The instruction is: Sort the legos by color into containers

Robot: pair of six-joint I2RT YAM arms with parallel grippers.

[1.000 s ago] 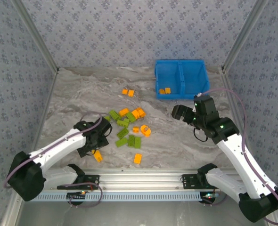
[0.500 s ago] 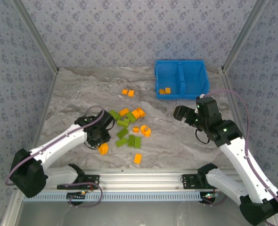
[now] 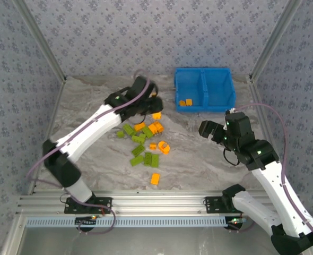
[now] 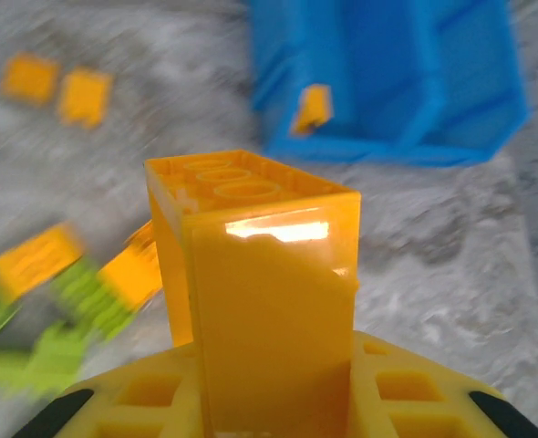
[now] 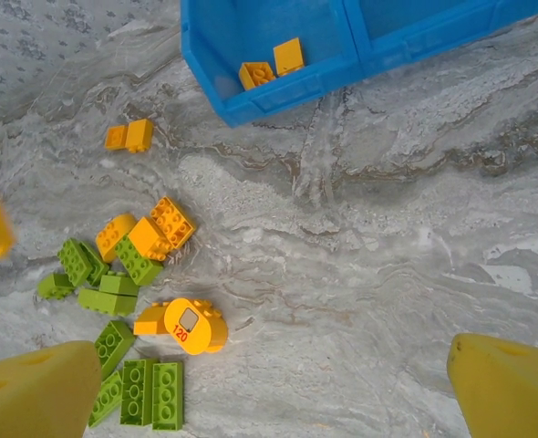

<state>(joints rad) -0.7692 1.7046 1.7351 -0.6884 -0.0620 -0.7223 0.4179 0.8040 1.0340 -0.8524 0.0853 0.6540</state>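
orange rectangular plastic brick is clamped in the left gripper, off the table, at about 8 o'clock from the bright blue rectangular plastic bin. it's near the bin but not over it. most of the brick stands out past the fingers, so the hold looks shallow. my read: a quick swing or a bump could twist it or shake it out. let go early and it lands on the grey marbled table, short of the front wall. the left compartment has two small orange bricks in it, so that's the target. overshoot toward 3 o'clock past the central divider and orange ends up in the right compartment, which looks empty. right gripper hangs wide open, holding nothing, at 5 o'clock from the bin. if both arms go for the bin at once they could clash. loose pile of orange and olive-green bricks sits at 7 o'clock from the bin, unsorted.
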